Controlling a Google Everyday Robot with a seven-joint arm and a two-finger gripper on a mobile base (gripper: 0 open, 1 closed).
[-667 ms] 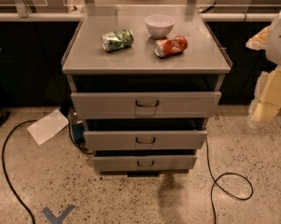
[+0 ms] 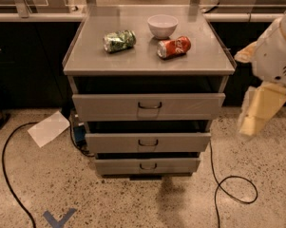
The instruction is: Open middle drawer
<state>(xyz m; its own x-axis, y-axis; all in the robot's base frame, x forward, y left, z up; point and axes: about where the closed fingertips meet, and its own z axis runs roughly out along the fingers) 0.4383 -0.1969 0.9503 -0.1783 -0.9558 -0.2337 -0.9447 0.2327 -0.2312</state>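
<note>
The grey metal cart (image 2: 147,63) stands in the middle of the camera view with three drawers, all pulled out. The middle drawer (image 2: 114,142) has a small dark wire handle (image 2: 147,142) centred on its front. The top drawer (image 2: 109,107) sticks out furthest above it and the bottom drawer (image 2: 119,166) least. My gripper (image 2: 259,109) hangs at the right edge, beside the cart's right side at about top-drawer height, apart from the drawers.
On the cart top lie a green can (image 2: 119,40) and a red can (image 2: 174,47), with a white bowl (image 2: 162,25) behind. A white paper (image 2: 48,128) lies on the floor at left. Black cables (image 2: 230,186) run across the floor on both sides.
The view of the cart is unchanged. My arm and gripper have moved left and down, further into view.
</note>
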